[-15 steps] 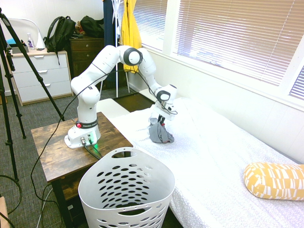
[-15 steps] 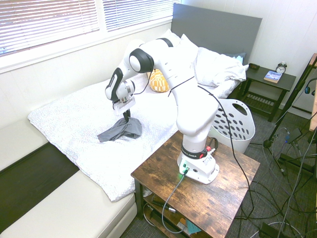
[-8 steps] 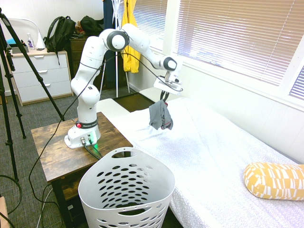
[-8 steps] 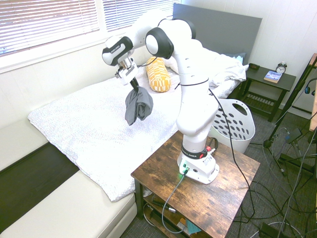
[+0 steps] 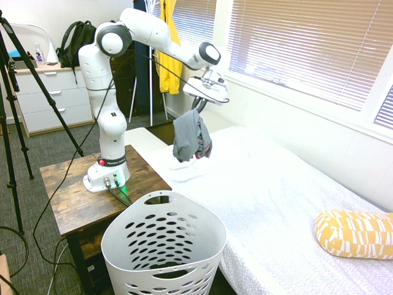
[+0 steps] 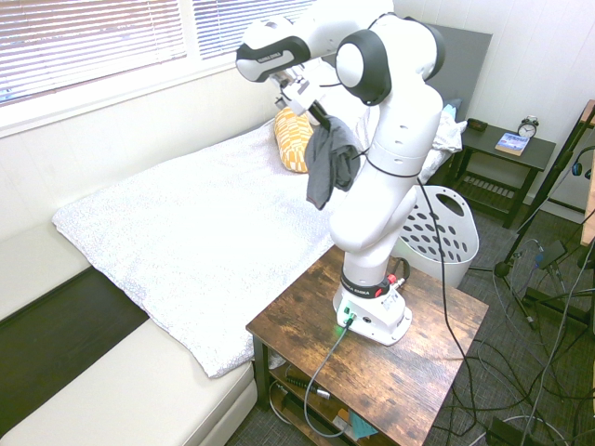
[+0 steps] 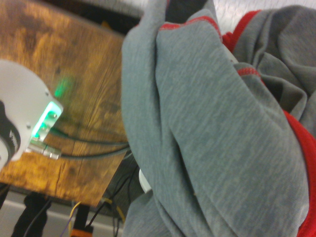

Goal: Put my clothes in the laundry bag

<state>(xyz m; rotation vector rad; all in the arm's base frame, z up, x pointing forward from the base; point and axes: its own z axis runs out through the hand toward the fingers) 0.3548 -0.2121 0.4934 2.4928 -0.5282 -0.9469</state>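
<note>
The bed [image 5: 288, 196] with its white cover fills the far side, a yellow patterned pillow [image 5: 355, 233] lying on it. The laundry bag [image 5: 163, 246] stands on the floor beside the wooden side table [image 5: 73, 196]. Above the bed's near edge the gripper [image 5: 199, 106] is clamped on the clothes [image 5: 191, 136], which hang free in the air, well apart from the laundry bag

1. I'm seeing the clothes [image 5: 191, 136] showing as soft matt grey knit with red stitched hems.
2. The laundry bag [image 5: 163, 249] is looking like smooth white plastic.
3. The side table [image 5: 67, 200] is showing rough, dark-grained wood.
4. The bedspread [image 5: 282, 203] is appearing as pebbly white cloth.
</note>
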